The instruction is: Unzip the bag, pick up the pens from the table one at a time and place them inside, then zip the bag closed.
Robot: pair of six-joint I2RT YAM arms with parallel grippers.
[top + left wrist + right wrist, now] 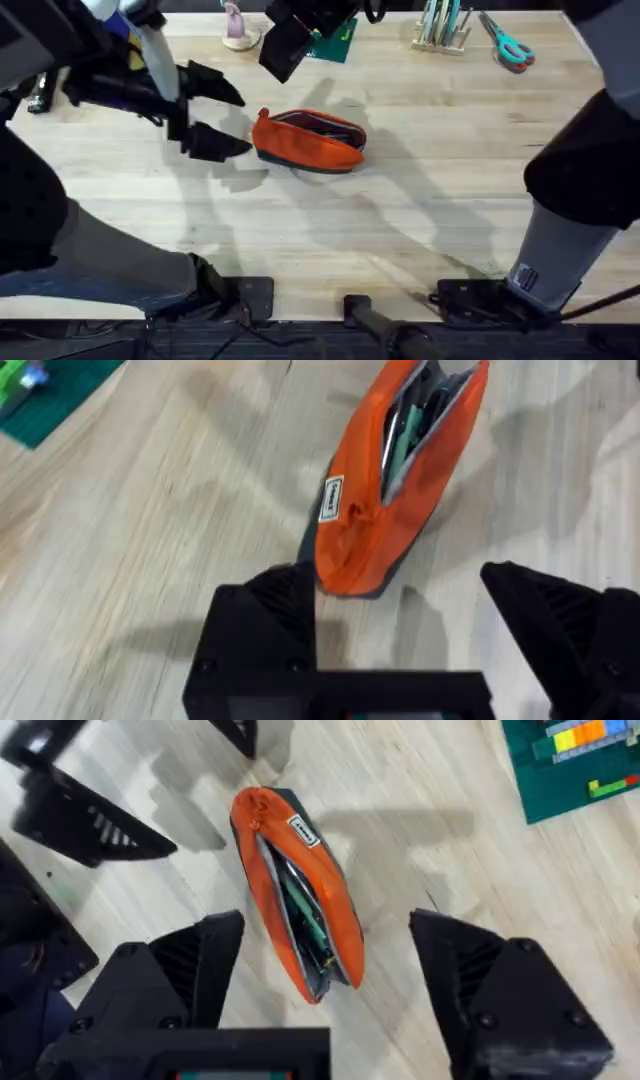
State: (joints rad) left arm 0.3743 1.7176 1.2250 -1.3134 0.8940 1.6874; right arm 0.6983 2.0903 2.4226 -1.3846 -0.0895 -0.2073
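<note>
The orange bag (305, 143) lies in the middle of the table (330, 230), its zipper open along the top. Inside the gap I see pens, one green-barrelled (404, 438) (300, 917). My left gripper (238, 120) is open just left of the bag's end, one finger on each side of that end and not touching it (398, 600). My right gripper (325, 935) hangs open above the bag (335, 915), looking down into it; in the overhead view it is the dark blurred shape (292, 42) at the top.
Teal-handled scissors (510, 46) and a holder of pens (441, 30) sit at the back right. A green plate with bricks (580, 765) (40, 395) and a small pink figure (237, 28) stand behind the bag.
</note>
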